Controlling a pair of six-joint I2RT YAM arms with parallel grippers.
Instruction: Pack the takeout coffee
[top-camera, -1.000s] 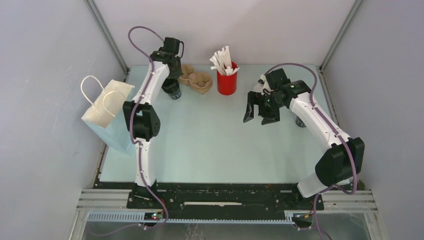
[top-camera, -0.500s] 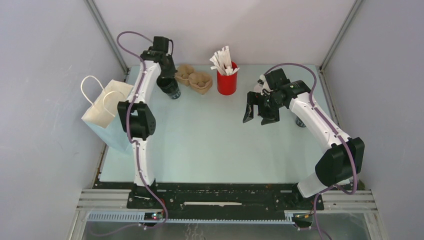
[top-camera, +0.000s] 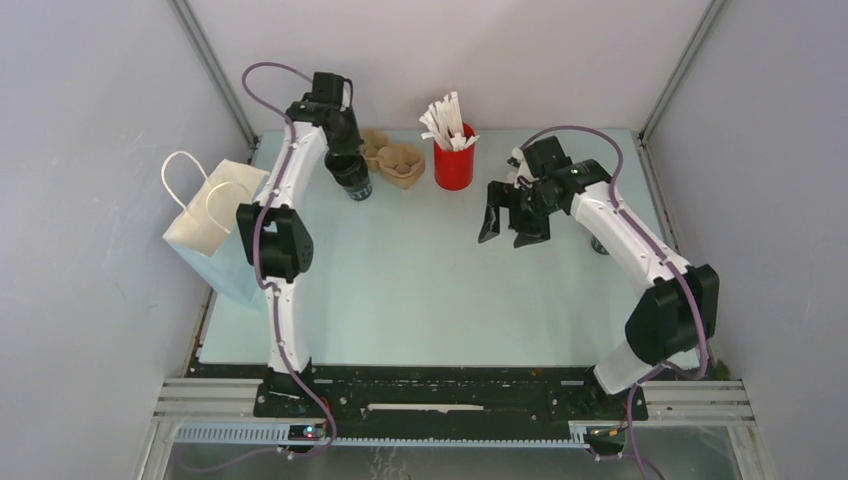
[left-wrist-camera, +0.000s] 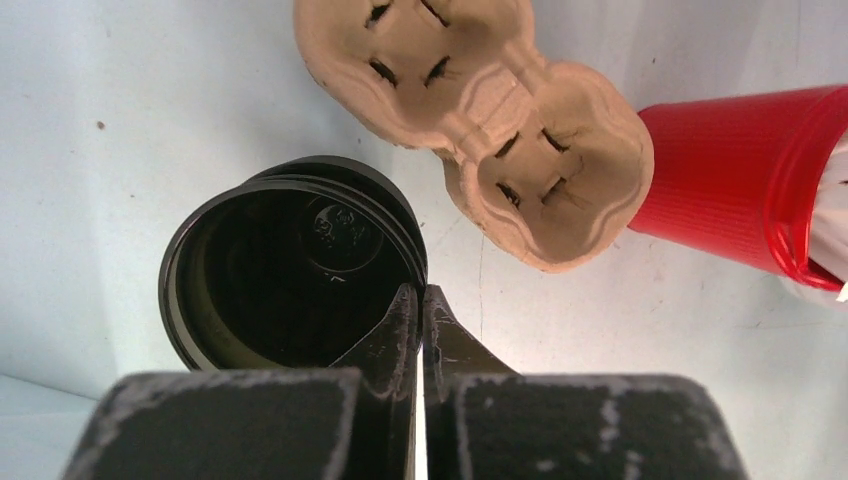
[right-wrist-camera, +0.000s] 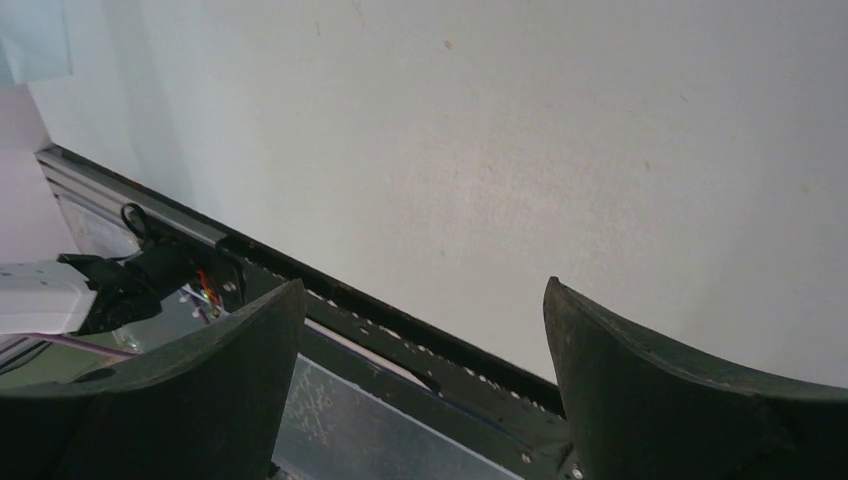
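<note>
White paper handle bag (top-camera: 215, 235) is stood at the left edge of the tabletop (top-camera: 430, 290). Left gripper (left-wrist-camera: 421, 300): jaws are pinched almost flat on the near rim wall of a lidless black paper cup (left-wrist-camera: 290, 260), one finger inside and one outside. Just beside the cup a brown moulded pulp two-cup carrier (left-wrist-camera: 470, 110) is seen, then a red ribbed holder (left-wrist-camera: 730, 175) with white sticks. Right gripper (right-wrist-camera: 422, 290): jaws are spread wide, nothing is held, and it is hung over bare tabletop. The takeout coffee is probably the small dark cup (top-camera: 599, 244) half hidden under the right forearm; its lid cannot be made out. Step judged: the held cup is being repositioned. A thin rim pinch is all that is had, so the cup should be kept upright, carried slowly and kept clear of the carrier.
</note>
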